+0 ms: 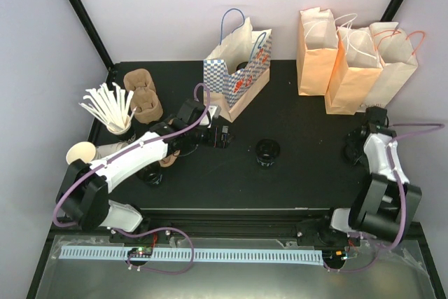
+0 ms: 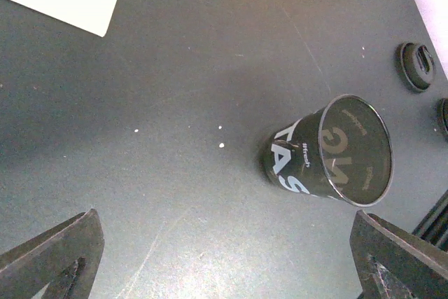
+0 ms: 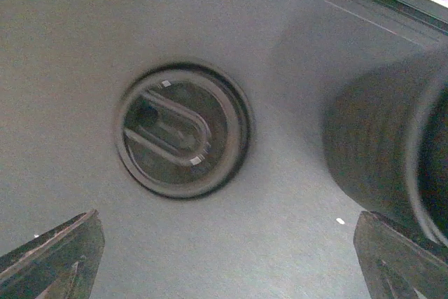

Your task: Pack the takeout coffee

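The takeout coffee, a small black cup (image 1: pixel 267 152) with white lettering, stands in the middle of the black table (image 1: pixel 308 180). In the left wrist view the cup (image 2: pixel 336 150) is ahead and to the right of my fingers, its round top facing the camera. My left gripper (image 1: pixel 222 136) is open and empty, left of the cup and near the checkered bag; between its fingertips (image 2: pixel 224 264) is only bare table. My right gripper (image 1: pixel 352 146) is open and empty at the right side, and in its own view (image 3: pixel 227 264) it hovers over a loose black lid (image 3: pixel 183 129).
A blue-and-white checkered bag (image 1: pixel 238 68) stands open at the back centre, and three orange paper bags (image 1: pixel 353 61) at the back right. Brown pulp carriers (image 1: pixel 143 96), a cup of white sticks (image 1: pixel 108 106) and cream cups (image 1: pixel 91 152) are at the left. A blurred dark round object (image 3: pixel 392 145) lies by the right gripper. Spare lids (image 2: pixel 418 66) lie beyond the cup.
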Robot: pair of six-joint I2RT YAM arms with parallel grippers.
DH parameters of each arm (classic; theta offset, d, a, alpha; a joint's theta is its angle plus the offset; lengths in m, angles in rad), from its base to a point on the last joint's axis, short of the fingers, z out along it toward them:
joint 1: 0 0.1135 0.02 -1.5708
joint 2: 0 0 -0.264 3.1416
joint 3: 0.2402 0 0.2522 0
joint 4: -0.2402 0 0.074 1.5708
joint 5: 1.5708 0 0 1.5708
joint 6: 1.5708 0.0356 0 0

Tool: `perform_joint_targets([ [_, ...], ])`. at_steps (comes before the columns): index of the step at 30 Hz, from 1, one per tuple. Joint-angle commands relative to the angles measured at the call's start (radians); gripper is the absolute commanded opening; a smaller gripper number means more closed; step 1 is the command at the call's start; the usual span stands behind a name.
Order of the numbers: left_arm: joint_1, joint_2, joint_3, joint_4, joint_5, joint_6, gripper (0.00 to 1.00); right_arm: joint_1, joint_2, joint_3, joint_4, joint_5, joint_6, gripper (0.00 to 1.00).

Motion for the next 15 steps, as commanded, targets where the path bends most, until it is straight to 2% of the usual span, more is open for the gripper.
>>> perform_joint_targets([
  [1,0.003,0.011,0.064,-0.025,0.063,0.005,0.99,-0.022,0.160,0.106,0.049,-0.001,0.053,1.00],
  [5,0.002,0.027,0.074,-0.016,0.101,-0.002,0.99,-0.049,0.253,0.146,0.089,-0.085,0.030,0.98],
  [11,0.002,0.023,0.101,-0.033,0.087,0.011,0.99,-0.054,0.355,0.200,0.093,-0.116,0.038,0.95],
  [15,0.002,0.021,0.111,-0.048,0.061,0.013,0.99,-0.054,0.419,0.222,0.086,-0.111,0.055,0.89],
])
